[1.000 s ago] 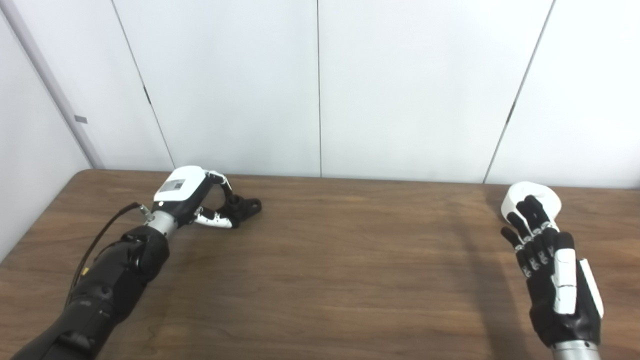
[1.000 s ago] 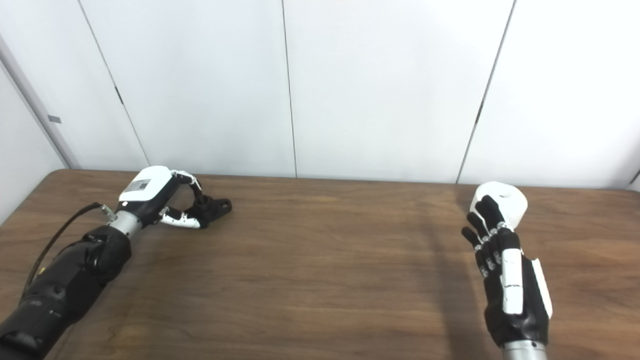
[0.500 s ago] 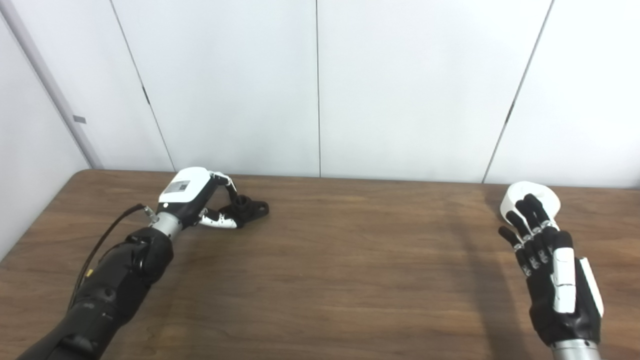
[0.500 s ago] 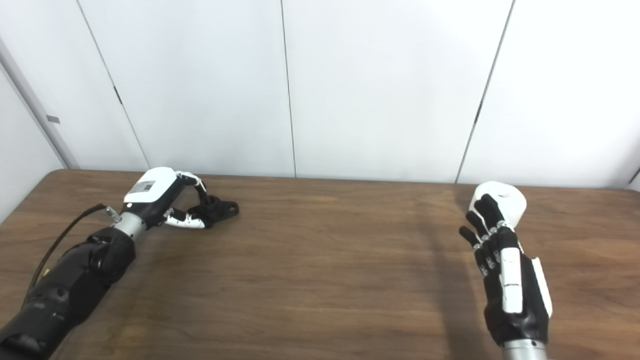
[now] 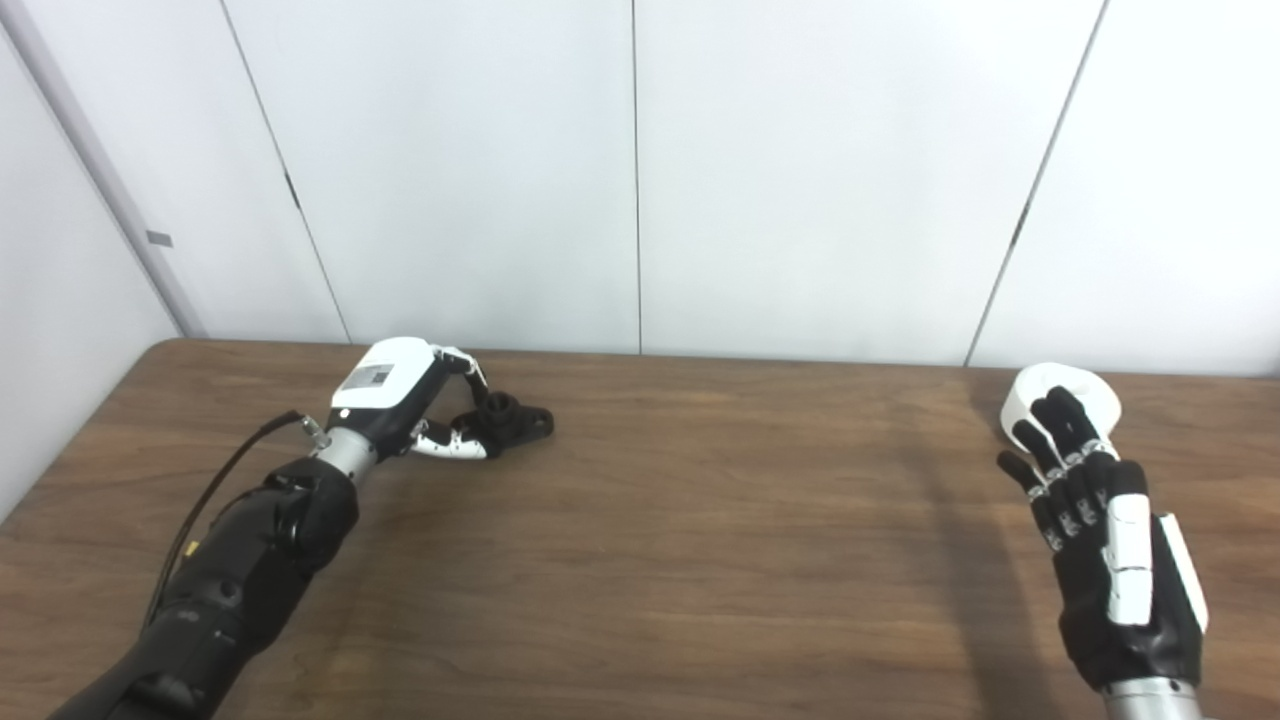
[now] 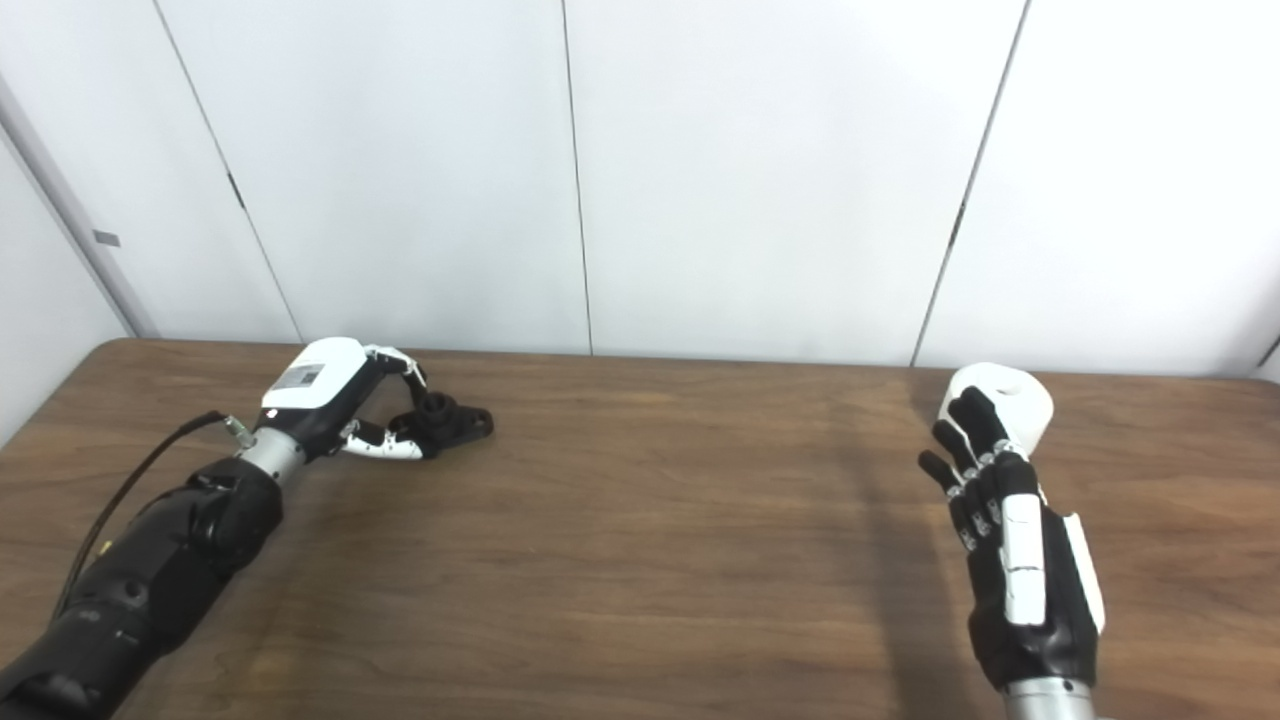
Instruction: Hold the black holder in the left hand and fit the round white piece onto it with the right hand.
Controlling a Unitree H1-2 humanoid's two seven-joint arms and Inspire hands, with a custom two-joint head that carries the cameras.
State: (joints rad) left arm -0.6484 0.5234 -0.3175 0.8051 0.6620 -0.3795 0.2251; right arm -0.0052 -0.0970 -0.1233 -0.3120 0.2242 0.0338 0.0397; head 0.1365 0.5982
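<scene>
The wooden tabletop [image 5: 660,520] runs nearly the full width of both views, its far edge close to a white panelled wall [image 5: 640,170]. Its left corner shows at the far left; the right end is cut off by the picture edge. The whole middle of the surface between the two arms lies open.

At far left, near the back edge, the left robot hand [image 5: 420,410] has its fingers [image 5: 455,448] curled about the near end of the black holder [image 5: 515,420]. The holder is a small, dark, lumpy part with a round socket on top and a lug with a hole pointing right. Whether it rests on the tabletop or is lifted clear cannot be told.

At far right, also near the back edge, the round white piece [image 5: 1065,395] sits on the tabletop: a short, squat cylinder with a shallow dimple in its top. The right robot hand [image 5: 1110,540] stands upright before it, fingers extended and slightly spread, holding nothing; their tips overlap the piece, and contact cannot be judged.

The right eye view alone shows a dark seam at the wall's far right edge.
</scene>
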